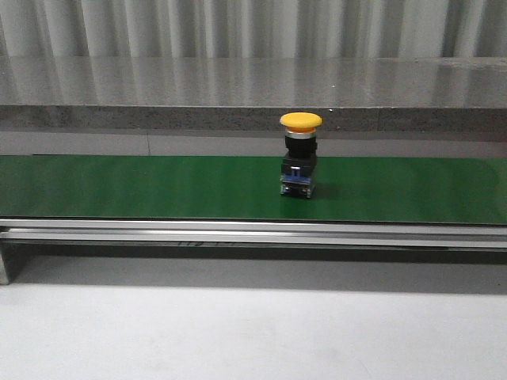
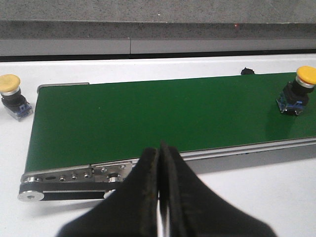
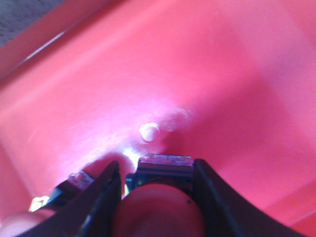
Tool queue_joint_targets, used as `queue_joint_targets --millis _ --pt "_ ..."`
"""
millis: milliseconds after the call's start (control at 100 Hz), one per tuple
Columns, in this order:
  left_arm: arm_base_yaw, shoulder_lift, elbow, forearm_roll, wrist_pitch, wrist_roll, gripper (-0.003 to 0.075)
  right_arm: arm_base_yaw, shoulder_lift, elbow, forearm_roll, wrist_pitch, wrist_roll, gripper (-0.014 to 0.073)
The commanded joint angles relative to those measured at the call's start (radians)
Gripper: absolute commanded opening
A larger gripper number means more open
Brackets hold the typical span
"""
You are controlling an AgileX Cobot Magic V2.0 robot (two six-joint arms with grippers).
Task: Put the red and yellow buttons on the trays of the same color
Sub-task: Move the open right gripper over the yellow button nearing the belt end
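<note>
Ahead of us, on the long green conveyor belt [image 1: 158, 188], stands one yellow mushroom-head push button on a black switch body [image 1: 300, 155], upright and near the belt's middle. It sits there, we judge, because the belt delivers buttons for sorting. Neither arm nor any tray shows in the front view.

Through the left wrist view, our left gripper [image 2: 160, 163] hangs over the near edge of the belt's end with its black fingers [image 2: 143, 182] pressed together and nothing between them. That same yellow button [image 2: 297, 91] stands far along the belt, well apart from the gripper. A second yellow-capped button [image 2: 12, 94] rests on the white table [image 2: 256, 192] just beside the belt's end, off the belt. We read the left arm as waiting for the belt to bring its piece within reach.

Through the right wrist view, our right gripper [image 3: 157, 192] clasps a red-capped push button with a dark base [image 3: 160, 197] low over the floor of the red plastic tray [image 3: 222, 89]. Another button [image 3: 59, 202], blurred, lies just beside it in the tray. Held this low, the red button looks ready for release into its matching tray.
</note>
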Motion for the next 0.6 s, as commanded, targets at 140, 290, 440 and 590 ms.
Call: queue_joint_targets --millis 140,290,440,590 --pt "-0.009 0.005 -0.026 -0.017 -0.074 -0.001 -0.0020 -0.005 -0.040 -0.034 0.004 -0.056 -0.003 0.0253" --pt "-0.009 0.005 -0.026 -0.017 -0.074 -0.001 -0.0020 -0.005 -0.040 -0.034 0.005 -0.062 -0.003 0.0566" --pt "-0.009 0.005 -0.026 -0.017 -0.074 -0.001 -0.0020 -0.005 -0.058 -0.033 0.004 -0.062 -0.003 0.0635" --pt "-0.009 0.005 -0.026 -0.017 -0.074 -0.001 -0.0020 -0.005 -0.127 0.004 0.002 -0.087 -0.013 0.0635"
